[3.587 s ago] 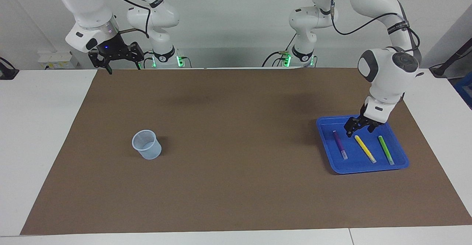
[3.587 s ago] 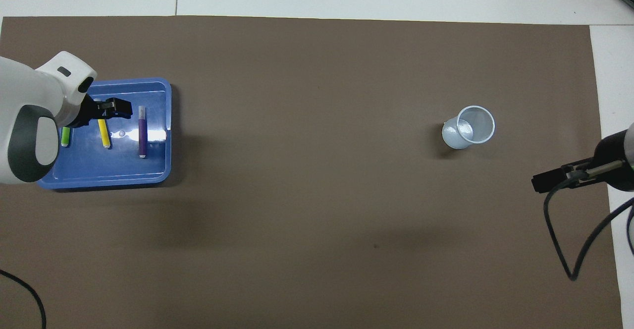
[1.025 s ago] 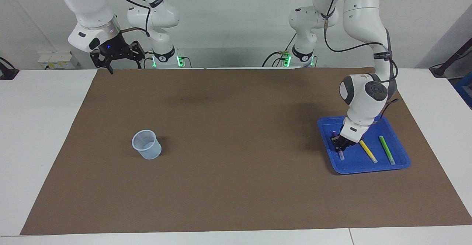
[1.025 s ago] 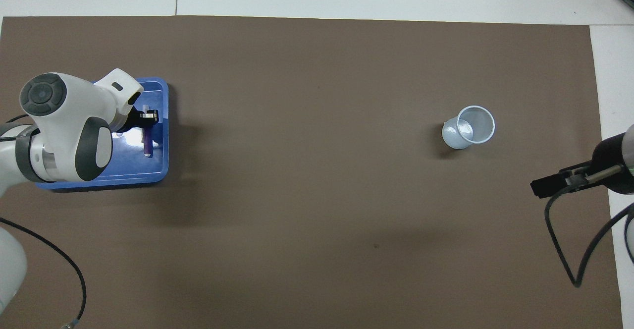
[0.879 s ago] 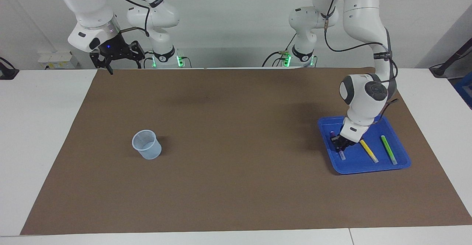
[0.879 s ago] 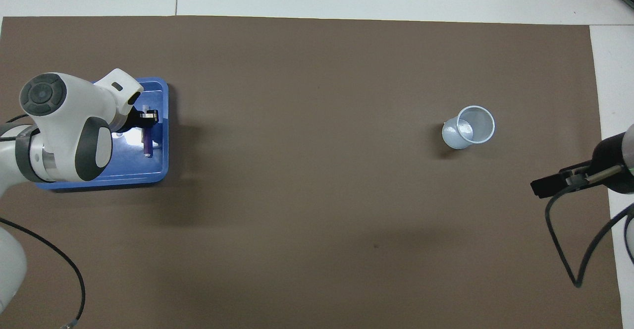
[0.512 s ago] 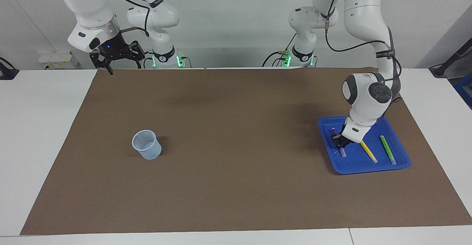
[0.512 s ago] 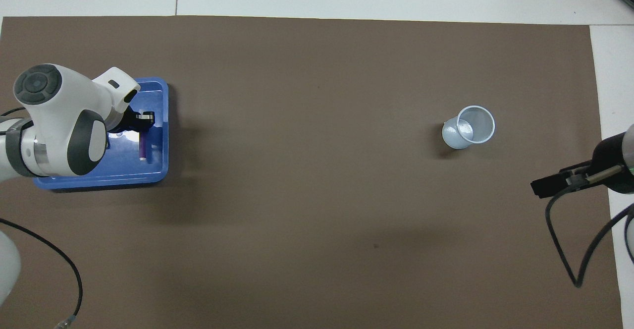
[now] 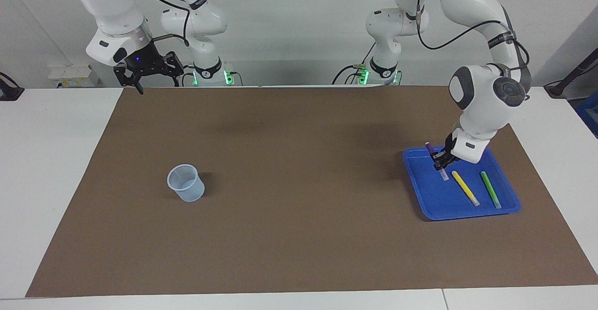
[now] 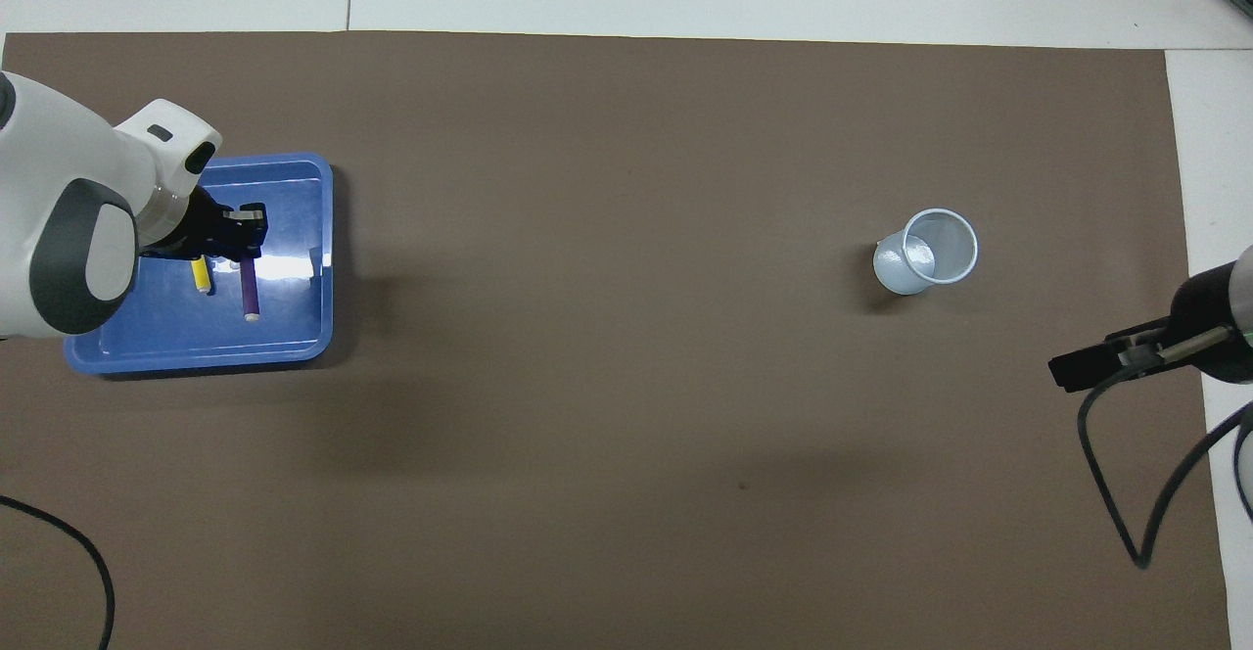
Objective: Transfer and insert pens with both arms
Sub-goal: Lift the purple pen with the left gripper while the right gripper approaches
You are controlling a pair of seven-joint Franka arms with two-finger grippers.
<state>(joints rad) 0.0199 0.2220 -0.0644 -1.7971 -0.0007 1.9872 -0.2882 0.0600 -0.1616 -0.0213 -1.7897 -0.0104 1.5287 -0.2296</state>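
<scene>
While my left hand (image 9: 439, 159) is clamping the purple pen (image 9: 435, 161) mid-barrel, raised over the blue tray (image 9: 467, 212) at the surface's left-arm end, I am judging it light, stiff and slippery; my right hand (image 9: 148, 73) is waiting spread wide, holding nothing.

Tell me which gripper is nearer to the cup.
Right. The right gripper waits at the mat's edge near its base; the left gripper is over the tray, far from the cup.
</scene>
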